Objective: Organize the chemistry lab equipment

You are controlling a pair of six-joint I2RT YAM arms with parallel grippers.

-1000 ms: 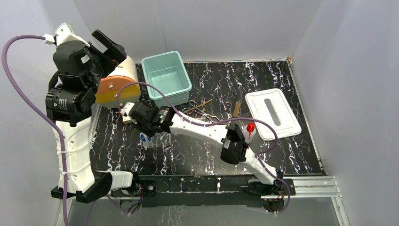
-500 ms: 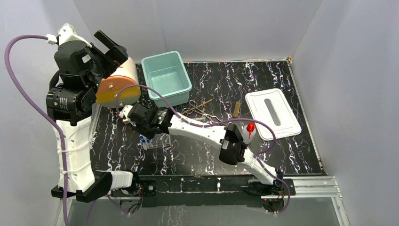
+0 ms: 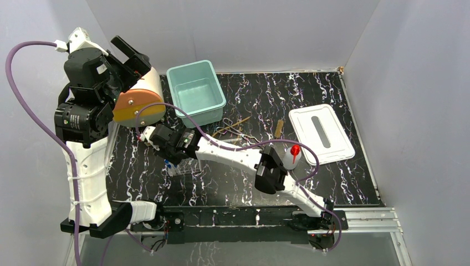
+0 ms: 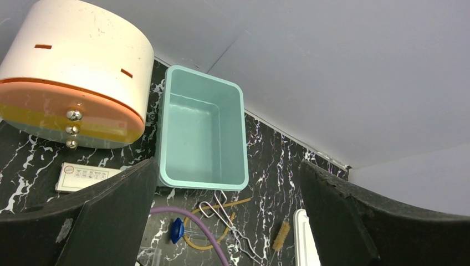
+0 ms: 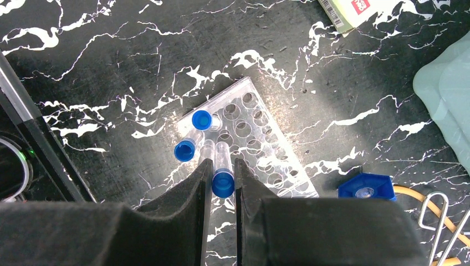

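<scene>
Directly below the right gripper lay the clear rack, its long axis running diagonally across the wrist view. The jaws were clamped on a blue-capped vial, cap toward the camera and lower end aimed at the rack, beside two other vials at its corner. Seating it likely needs a straight descent into a free hole. The left gripper stood spread wide and empty, raised well apart by the drum.

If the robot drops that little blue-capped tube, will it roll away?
Probably: the vial pinched in the right gripper looks round and smooth, so on the table it could roll. It seems small and clear, likely light. In a hole of the clear rack it should stay put.
</scene>
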